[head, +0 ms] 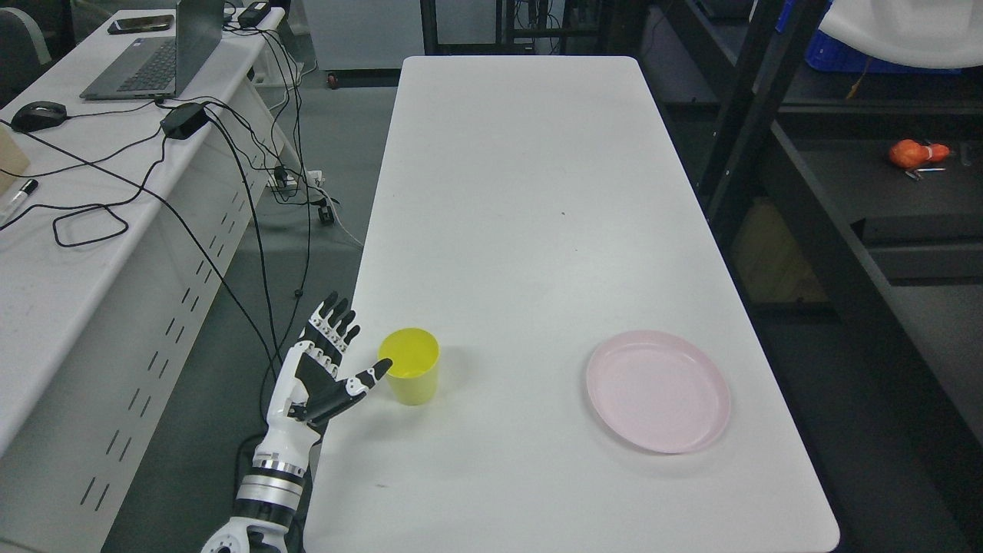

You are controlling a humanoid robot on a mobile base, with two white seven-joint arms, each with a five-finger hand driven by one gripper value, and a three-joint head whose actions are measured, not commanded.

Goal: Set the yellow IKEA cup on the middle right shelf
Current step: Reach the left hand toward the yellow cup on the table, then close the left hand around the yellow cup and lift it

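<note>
A yellow cup (413, 367) stands upright on the white table (530, 230), near its front left edge. My left hand (338, 353) is just left of the cup, palm toward it, fingers spread and holding nothing. Its thumb tip (382, 367) reaches the cup's rim on the left side. The right arm is out of view. A dark shelf unit (814, 177) stands to the right of the table.
A pink plate (658, 391) lies on the table at the front right. An orange object (917, 153) lies on a shelf at the right. A desk (84, 215) at the left holds a laptop, a mouse and hanging cables.
</note>
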